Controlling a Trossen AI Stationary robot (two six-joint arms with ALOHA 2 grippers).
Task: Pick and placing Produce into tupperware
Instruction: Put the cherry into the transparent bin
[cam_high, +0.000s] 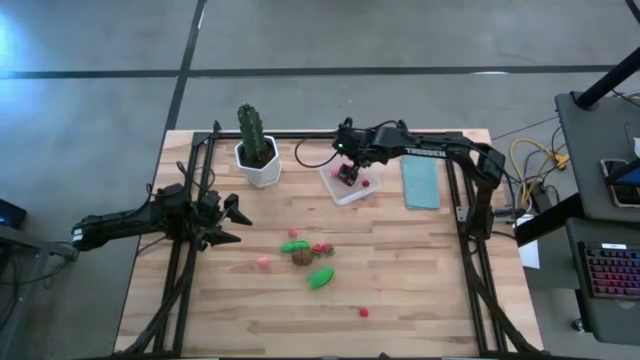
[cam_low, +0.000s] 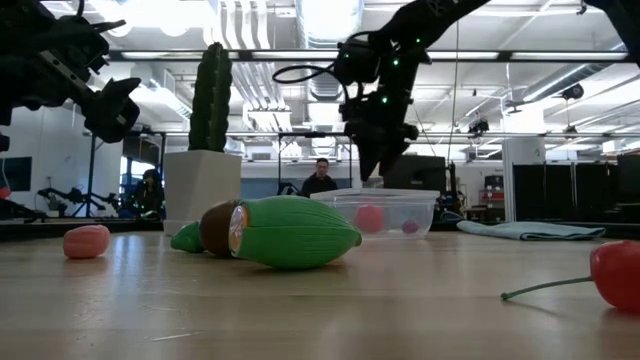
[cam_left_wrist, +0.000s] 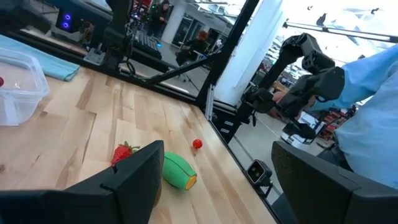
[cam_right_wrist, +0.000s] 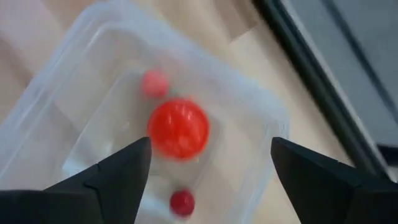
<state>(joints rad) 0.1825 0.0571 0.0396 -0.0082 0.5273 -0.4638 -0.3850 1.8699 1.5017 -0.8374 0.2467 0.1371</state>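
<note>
Three red, pink pieces (cam_right_wrist: 178, 129) in tupperware (cam_right_wrist: 249, 106); round, axis indiscernible.

Dark jointed arms, black looping cable, green light, white lettering.

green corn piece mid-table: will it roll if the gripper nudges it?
Probably. The green piece is a smooth oval lying on its side, so a side nudge likely rolls it. Its tapered ends suggest it would curve rather than run straight. It looks like hollow plastic, so likely light.

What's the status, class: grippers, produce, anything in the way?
Right gripper open above tupperware; red ball inside. Left gripper open, waiting at table's left. More produce mid-table. Nothing in the way.
</note>
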